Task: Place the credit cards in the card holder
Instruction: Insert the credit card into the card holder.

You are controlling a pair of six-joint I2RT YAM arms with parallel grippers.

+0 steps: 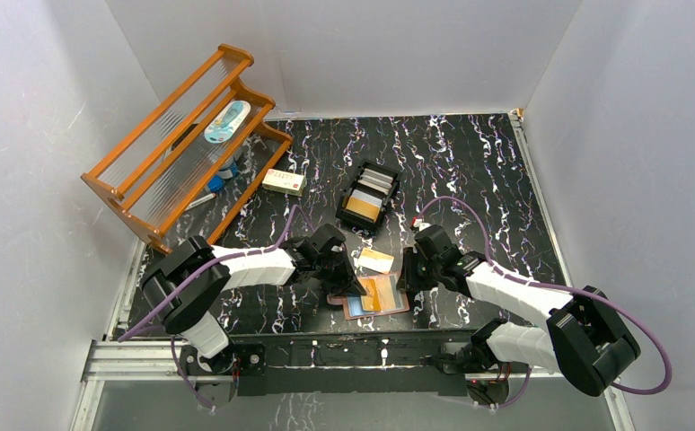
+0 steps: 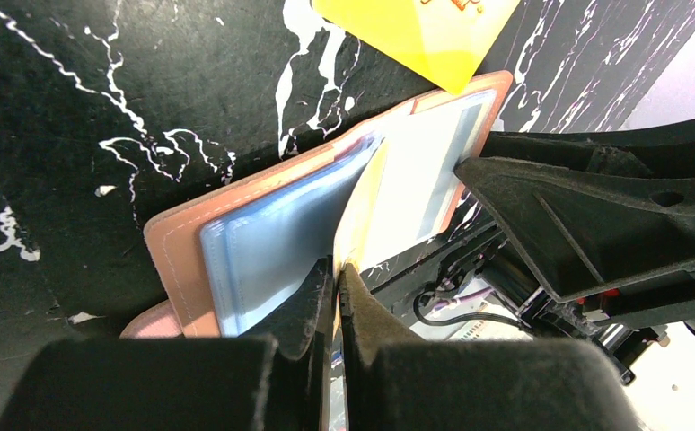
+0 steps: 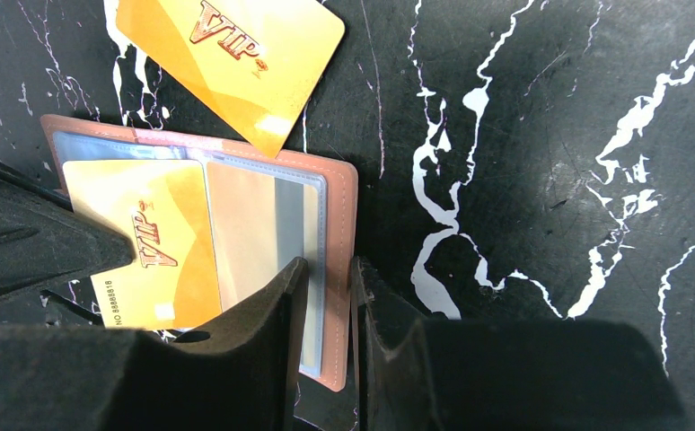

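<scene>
The salmon-brown card holder [image 1: 389, 303] lies open on the table; it also shows in the left wrist view [image 2: 178, 247] and the right wrist view [image 3: 339, 206]. My left gripper [image 1: 351, 280] is shut on a gold VIP card [image 2: 355, 215], [image 3: 146, 242], holding its edge against the holder's clear sleeves. My right gripper [image 1: 407, 280] is part open at the holder's right edge, and its fingers [image 3: 277, 314] straddle the leather rim. A second gold card [image 1: 376, 260], [image 3: 236, 54], [image 2: 434, 31] lies loose on the table just beyond the holder.
A black slotted tray [image 1: 368, 197] with more cards stands behind the holder. A white-and-red box [image 1: 284, 181] lies to its left. An orange wooden rack [image 1: 182, 148] fills the back left. White walls surround the table.
</scene>
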